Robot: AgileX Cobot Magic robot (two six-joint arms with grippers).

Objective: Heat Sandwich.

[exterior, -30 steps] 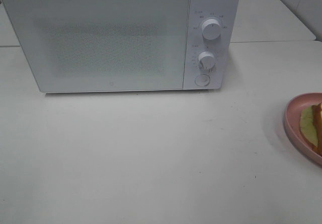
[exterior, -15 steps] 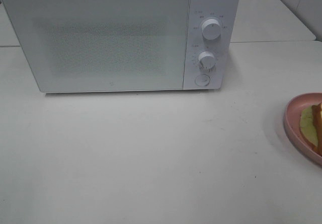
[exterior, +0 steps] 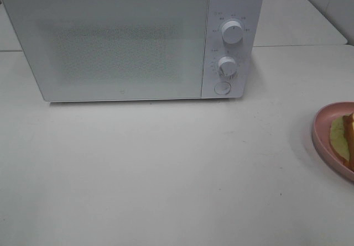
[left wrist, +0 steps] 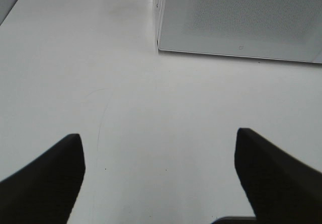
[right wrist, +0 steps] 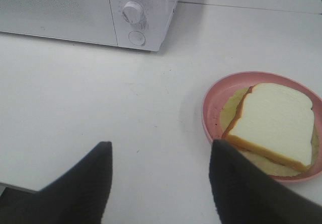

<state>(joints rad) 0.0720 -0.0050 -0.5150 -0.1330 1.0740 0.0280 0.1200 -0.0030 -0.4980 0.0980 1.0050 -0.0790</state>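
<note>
The sandwich (right wrist: 271,128) is lying on its pink plate (right wrist: 210,108) on the counter (exterior: 166,168), right of the closed microwave (exterior: 110,41). The left pincer (left wrist: 160,148) and right pincer (right wrist: 161,156) are both hanging released, grasping nothing.

Counted on the white table (exterior: 166,168): one of nearly everything.

One microwave (exterior: 110,41) at the far left, with two round knobs, upper (exterior: 232,31) and lower (exterior: 227,66), and one round button (exterior: 222,88) beneath them. One pink plate (right wrist: 214,100) at the right edge (mostly cut off in the high view). One sandwich (right wrist: 274,126) on that plate, with one pale yellow-green layer of filling showing under the top slice. Two grippers: one left gripper (left wrist: 158,171), one right gripper (right wrist: 160,181), each with two dark fingers spread apart and nothing between them.
</note>
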